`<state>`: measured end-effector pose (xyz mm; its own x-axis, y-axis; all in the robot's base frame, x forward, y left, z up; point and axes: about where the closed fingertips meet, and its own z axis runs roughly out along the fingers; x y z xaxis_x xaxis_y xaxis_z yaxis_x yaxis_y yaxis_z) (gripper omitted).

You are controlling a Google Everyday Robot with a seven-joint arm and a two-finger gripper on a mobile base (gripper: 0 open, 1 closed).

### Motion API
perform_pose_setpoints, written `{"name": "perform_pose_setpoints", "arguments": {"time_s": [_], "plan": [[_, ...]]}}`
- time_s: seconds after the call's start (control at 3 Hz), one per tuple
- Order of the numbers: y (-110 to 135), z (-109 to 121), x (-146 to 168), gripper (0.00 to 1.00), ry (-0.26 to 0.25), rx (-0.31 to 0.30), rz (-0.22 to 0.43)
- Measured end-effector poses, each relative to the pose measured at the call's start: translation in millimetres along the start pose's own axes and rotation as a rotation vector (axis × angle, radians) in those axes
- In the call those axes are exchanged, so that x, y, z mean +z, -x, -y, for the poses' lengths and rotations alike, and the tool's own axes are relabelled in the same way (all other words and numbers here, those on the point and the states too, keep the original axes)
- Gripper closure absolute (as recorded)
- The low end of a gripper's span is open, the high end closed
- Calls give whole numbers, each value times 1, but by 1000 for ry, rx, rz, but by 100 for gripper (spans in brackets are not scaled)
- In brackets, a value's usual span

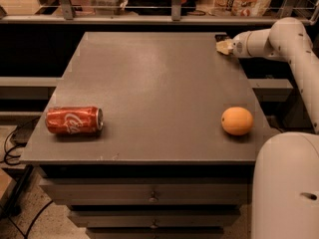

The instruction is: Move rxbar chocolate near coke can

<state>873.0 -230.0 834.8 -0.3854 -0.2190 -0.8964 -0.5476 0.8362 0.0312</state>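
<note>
The coke can (74, 120) is red with white script. It lies on its side near the front left corner of the grey table (149, 78). My gripper (224, 46) is at the table's far right corner, low over the surface, at the end of the white arm (269, 40). A small dark flat piece, which looks like the rxbar chocolate (220, 36), shows right at the gripper's tip, mostly hidden by it. I cannot tell whether the gripper touches it. The can is far from the gripper, across the table diagonally.
A round orange fruit (237, 121) sits near the front right edge. The robot's white body (286, 188) fills the lower right. Drawers (149, 198) are under the table's front. A shelf rail with packages runs behind the table.
</note>
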Motion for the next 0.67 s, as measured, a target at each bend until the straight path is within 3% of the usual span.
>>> {"name": "perform_pose_setpoints", "arguments": {"time_s": [0.33, 0.67], "plan": [[0, 0, 0, 100, 0, 0, 0], [-1, -1, 2, 82, 3, 0, -1]]}}
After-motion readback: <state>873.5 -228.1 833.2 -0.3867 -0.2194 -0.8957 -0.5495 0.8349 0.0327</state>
